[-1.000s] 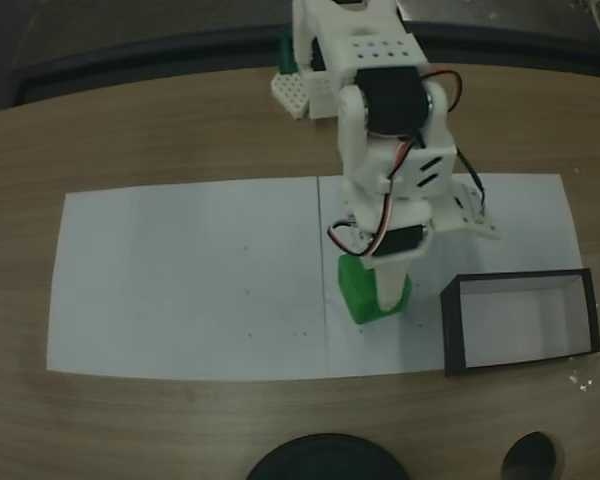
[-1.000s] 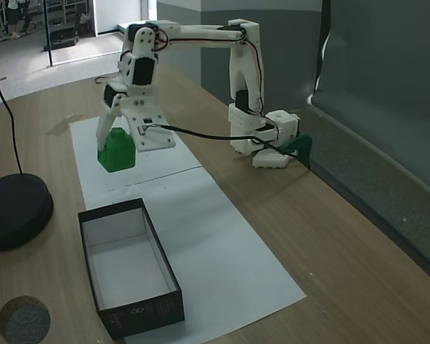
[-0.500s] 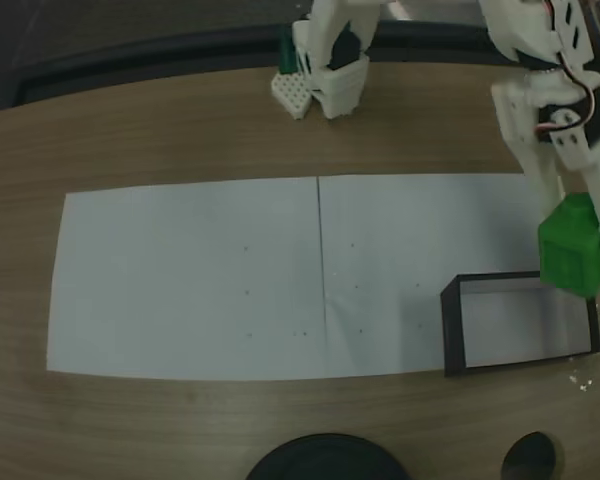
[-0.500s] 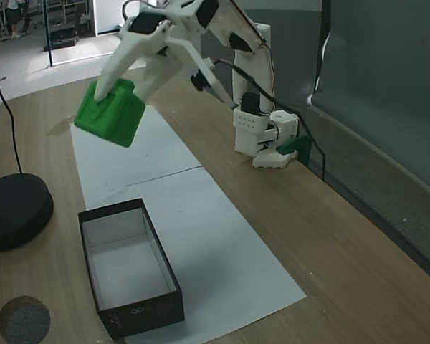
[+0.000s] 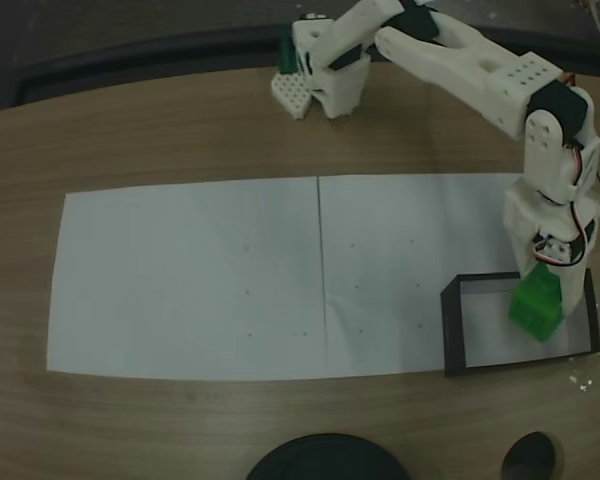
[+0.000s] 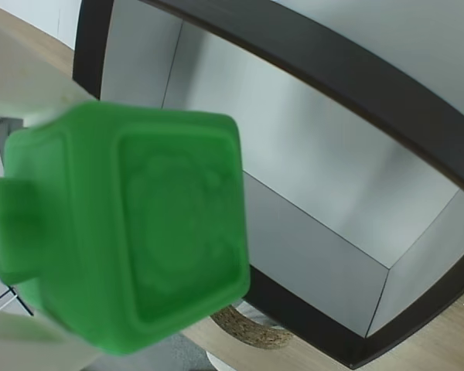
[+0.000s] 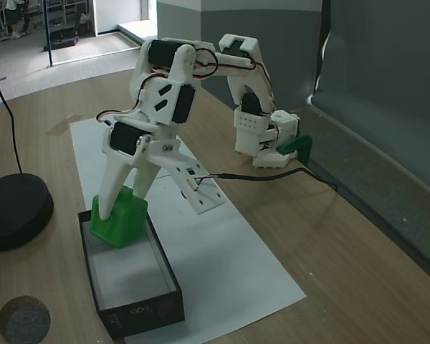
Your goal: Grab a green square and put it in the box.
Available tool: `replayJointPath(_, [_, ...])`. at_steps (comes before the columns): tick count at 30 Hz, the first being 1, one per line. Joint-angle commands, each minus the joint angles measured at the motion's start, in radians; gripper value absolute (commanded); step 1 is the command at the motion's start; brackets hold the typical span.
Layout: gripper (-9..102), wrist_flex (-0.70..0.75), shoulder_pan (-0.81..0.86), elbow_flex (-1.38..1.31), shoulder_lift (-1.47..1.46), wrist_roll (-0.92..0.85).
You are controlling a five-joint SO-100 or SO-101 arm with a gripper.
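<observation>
The white arm [image 7: 173,79] bends over from its base [image 7: 266,140] at the desk's [image 7: 330,272] far edge, and its hand [image 7: 118,208] grips the green square [image 7: 119,221], held tilted over the far end of the box [image 7: 140,309]. The box lies partly on white paper [image 7: 222,251]. A black round base [image 7: 14,211] stands to the left.
</observation>
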Motion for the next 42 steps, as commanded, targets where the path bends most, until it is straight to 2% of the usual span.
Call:
replayJointPath(1, [29, 0.021, -0.003, -0.051, 0.029, 0.014])
replayJointPath(4, [36, 0.054, -0.003, -0.055, 0.044, 0.035])
replayJointPath(8, [34, 0.132, -0.002, -0.124, 0.071, 0.035])
replayJointPath(10, [28, 0.201, 0.008, -0.199, 0.110, 0.020])
replayJointPath(13, [12, 0.327, 0.038, -0.330, 0.213, 0.018])
replayJointPath(15, [4, 0.344, 0.072, -0.371, 0.314, 0.017])
replayJointPath(18, [3, 0.344, 0.152, -0.333, 0.522, 0.023])
replayJointPath(23, [2, 0.344, 0.281, -0.078, 0.942, 0.026])
replayJointPath(29, [2, 0.318, 0.449, 0.460, 1.480, 0.011])
replayJointPath(33, [2, 0.259, 0.529, 0.772, 1.766, -0.075])
replayJointPath(42, [0, 0.222, 0.555, 1.131, 2.056, -0.097])
